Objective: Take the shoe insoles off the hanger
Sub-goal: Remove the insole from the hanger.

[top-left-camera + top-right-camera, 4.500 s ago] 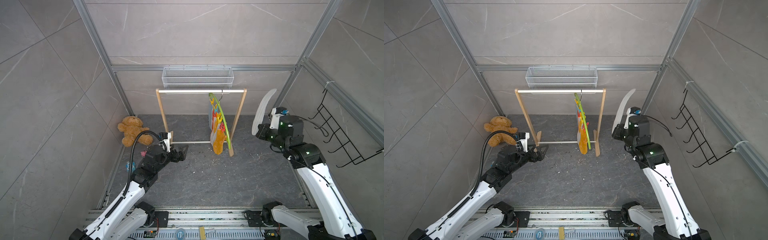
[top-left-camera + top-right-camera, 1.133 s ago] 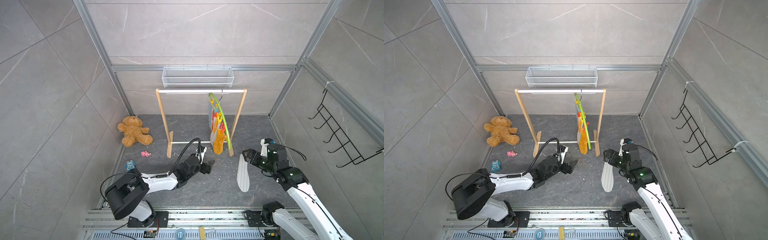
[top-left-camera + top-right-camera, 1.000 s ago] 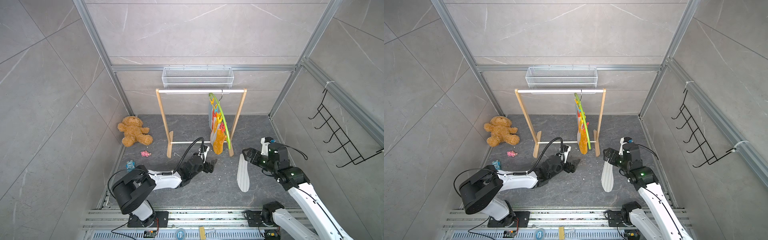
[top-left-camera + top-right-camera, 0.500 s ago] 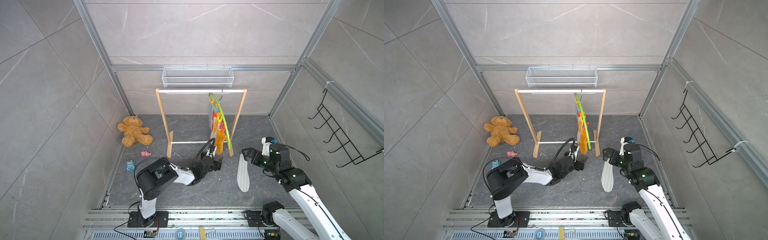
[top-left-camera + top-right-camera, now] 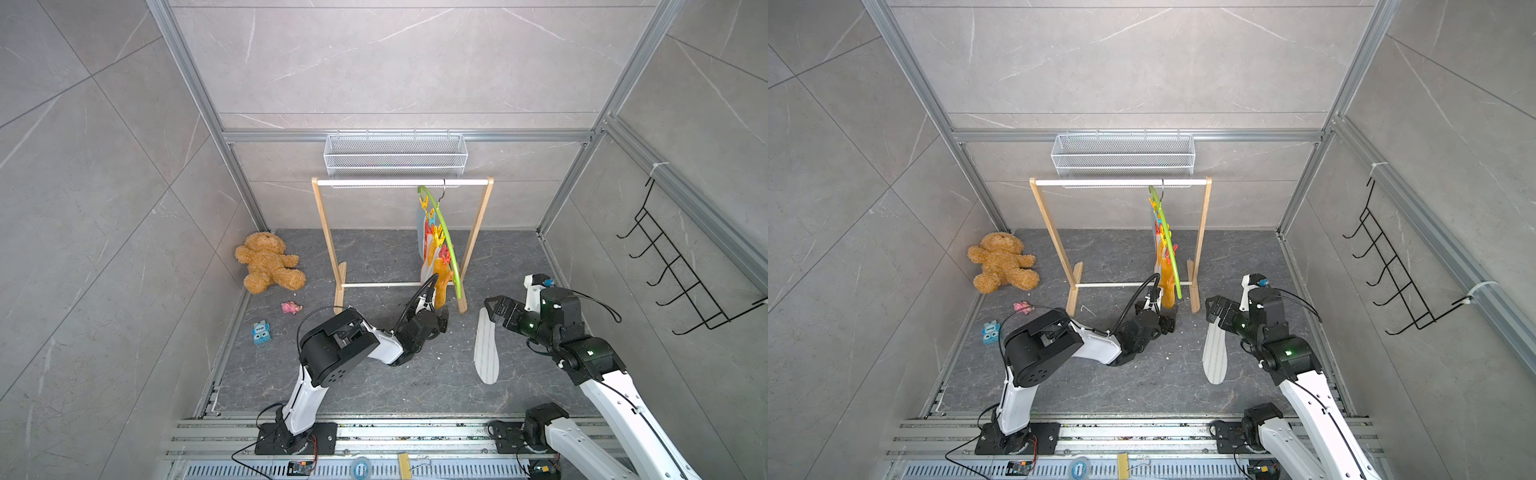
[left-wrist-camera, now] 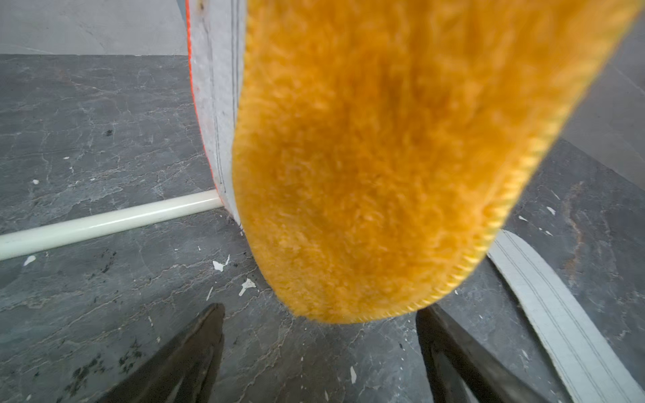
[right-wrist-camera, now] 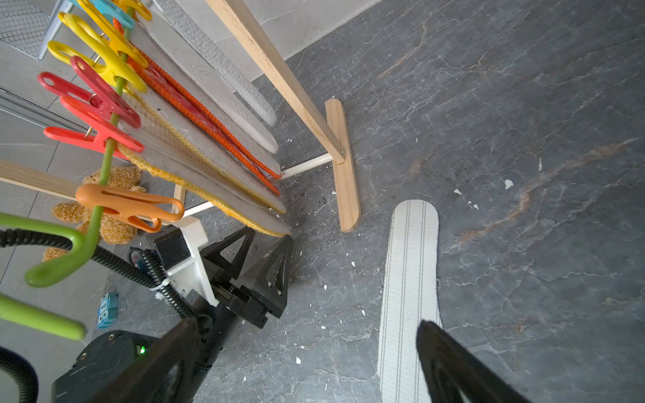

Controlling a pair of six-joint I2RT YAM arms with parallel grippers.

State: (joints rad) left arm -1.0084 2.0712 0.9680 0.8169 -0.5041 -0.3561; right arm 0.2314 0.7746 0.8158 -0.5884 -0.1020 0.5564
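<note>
Left wrist view: I log the orange insole (image 6: pixel 384 157) hanging just ahead of the left gripper (image 7: pixel 268 251), jaws spread, pinching nothing. Green hanger (image 5: pixel 446 237) on the wooden rail (image 5: pixel 399 182), other insoles (image 7: pixel 209 115) clipped to it. Striped insole (image 5: pixel 485 353) flat on the floor (image 5: pixel 374 386) beside the right gripper (image 5: pixel 496 309); I read those jaws spread, empty.

Probably a robotics lab test cell: grey marble-look wall panels (image 5: pixel 395 62) framed by silver aluminium profiles (image 5: pixel 270 136), with two white-and-black robot arms (image 5: pixel 305 399) bolted to a slotted metal base rail (image 5: pixel 395 434).
</note>
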